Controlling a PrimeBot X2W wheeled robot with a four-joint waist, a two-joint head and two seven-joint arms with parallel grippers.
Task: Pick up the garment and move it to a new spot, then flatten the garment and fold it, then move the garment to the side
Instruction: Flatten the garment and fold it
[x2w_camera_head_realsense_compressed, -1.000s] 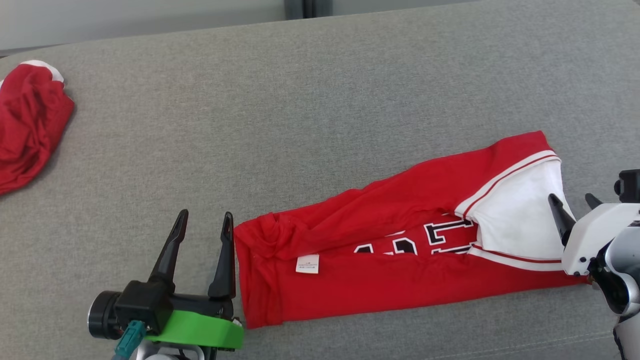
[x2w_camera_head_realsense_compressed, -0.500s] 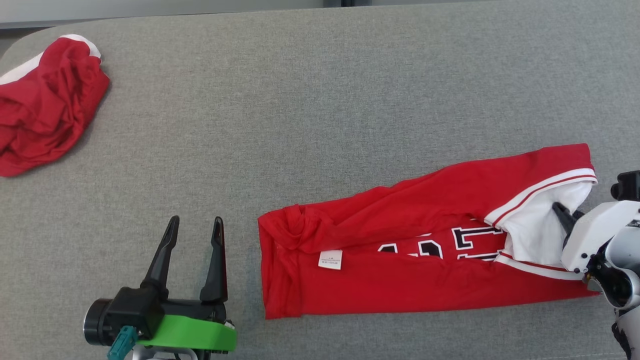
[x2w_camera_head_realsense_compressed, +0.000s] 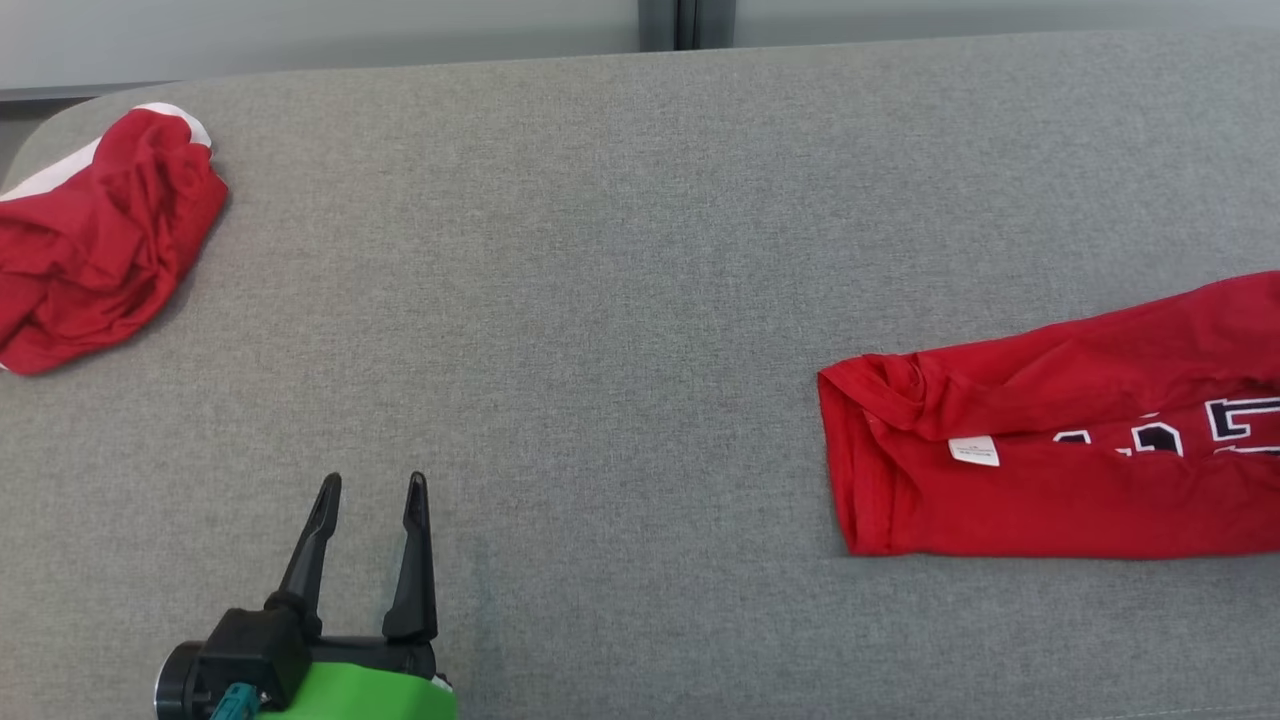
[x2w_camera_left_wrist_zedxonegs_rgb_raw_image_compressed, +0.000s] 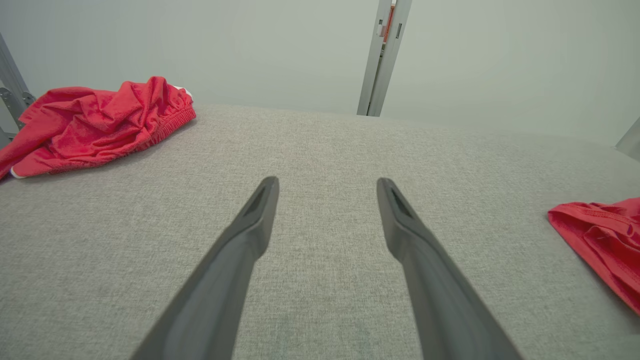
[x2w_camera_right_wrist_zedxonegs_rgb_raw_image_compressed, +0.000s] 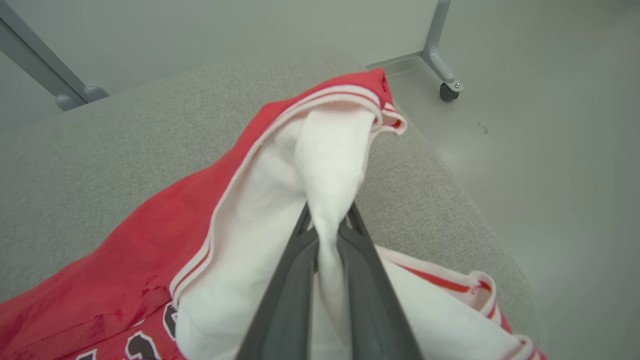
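On woven grey pad (x2w_camera_head_realsense_compressed: 640, 250): R end effector (x2w_camera_right_wrist_zedxonegs_rgb_raw_image_compressed: 327, 215) pinches jersey (x2w_camera_head_realsense_compressed: 1060, 500), L end effector (x2w_camera_head_realsense_compressed: 372, 485) spread.

Head view looks steeply down on the grey fabric-covered tabletop (x2w_camera_head_realsense_compressed: 640, 250); both wrist views sit low and close, all sharing the red-and-white jersey (x2w_camera_head_realsense_compressed: 1050, 505).

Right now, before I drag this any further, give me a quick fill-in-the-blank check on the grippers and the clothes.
1. The right gripper is shut on the ____ part of the folded garment.
2. The left gripper has its jaws ____, with nothing between them.
3. In the head view, the crumpled red garment lies at the far ____ corner of the gray surface.

Missing words: white; open; left
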